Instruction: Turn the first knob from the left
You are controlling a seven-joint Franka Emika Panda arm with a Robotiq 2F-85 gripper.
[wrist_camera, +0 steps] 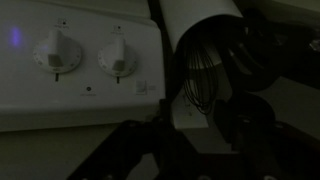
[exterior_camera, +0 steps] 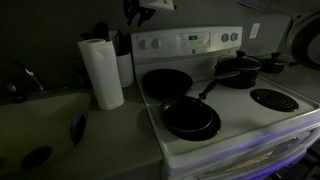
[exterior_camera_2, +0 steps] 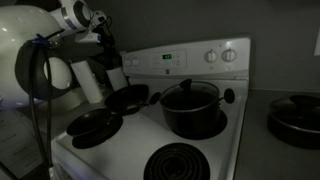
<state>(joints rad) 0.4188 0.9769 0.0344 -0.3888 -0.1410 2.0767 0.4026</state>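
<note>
Leftmost knob (wrist_camera: 57, 52) pale, apart from the claw (wrist_camera: 190, 150), a dark cropped silhouette, its spread indiscernible in the gloom.

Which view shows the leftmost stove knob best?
Wrist view: the leftmost knob is close, large, its shape clear. In both exterior views it is far off, too small and dim to read.

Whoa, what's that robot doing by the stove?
A robot arm is reaching toward the back panel of the stove in a dim kitchen. Its job is to turn the leftmost knob. Its fingers hover above the knobs, not touching any. On the burners sit pans and a pot.
</note>
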